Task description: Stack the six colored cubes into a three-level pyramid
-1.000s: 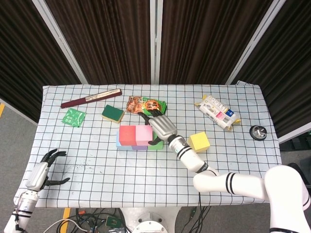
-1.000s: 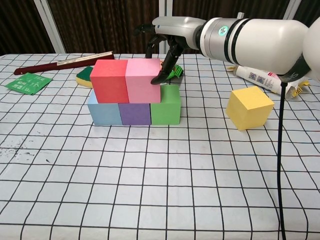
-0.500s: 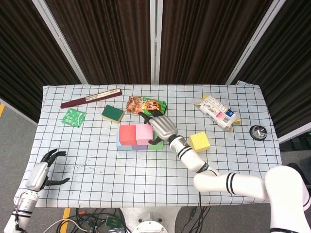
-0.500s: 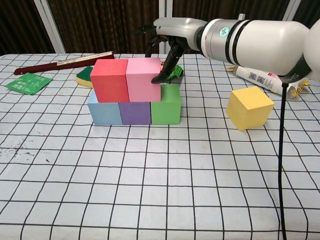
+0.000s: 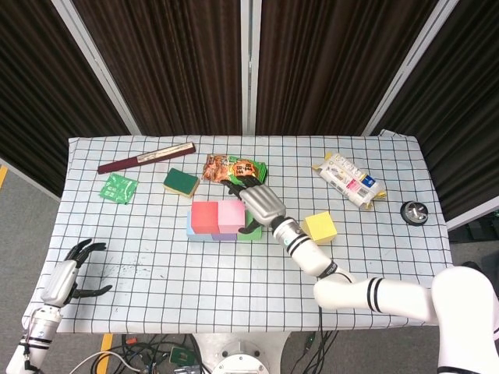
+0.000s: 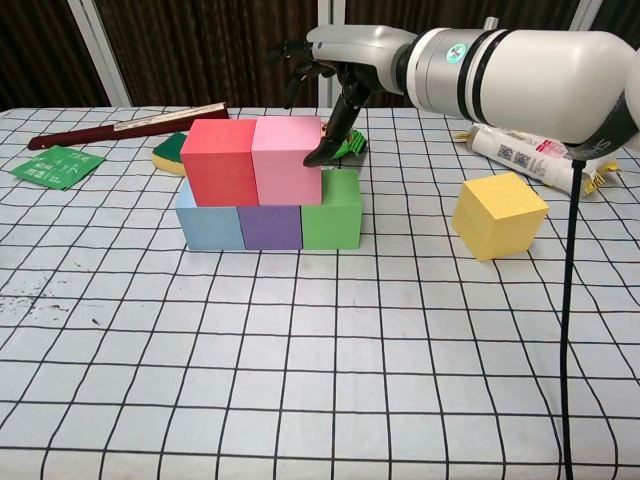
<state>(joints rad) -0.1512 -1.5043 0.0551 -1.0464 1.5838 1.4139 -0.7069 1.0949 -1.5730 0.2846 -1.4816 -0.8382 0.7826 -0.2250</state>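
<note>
Cubes for the pyramid stand as two finished levels near the middle of the checked-cloth table (image 5: 156,265): a light blue foam cube (image 6: 208,222), a purple foam cube (image 6: 271,226) and a green foam cube (image 6: 333,212) in a touching row, with a red foam cube (image 6: 220,160) and a pink foam cube (image 6: 287,158) side by side on top. Over the last second little has shifted: the right hand (image 6: 325,70) has lifted slightly above the pink cube's right side, and one fingertip (image 6: 316,157) seems only just to touch that cube's right edge, with the other fingers spread and nothing held. The pink cube looks unchanged on the row below, so the second level appears placed and the hand seems to be letting go. A yellow foam cube (image 6: 499,213) sits alone toward the table's right side, well apart from the stack; it is probably the cap for the third level. The left hand (image 5: 72,273) rests at the table's front-left corner, fingers apart and empty
</note>
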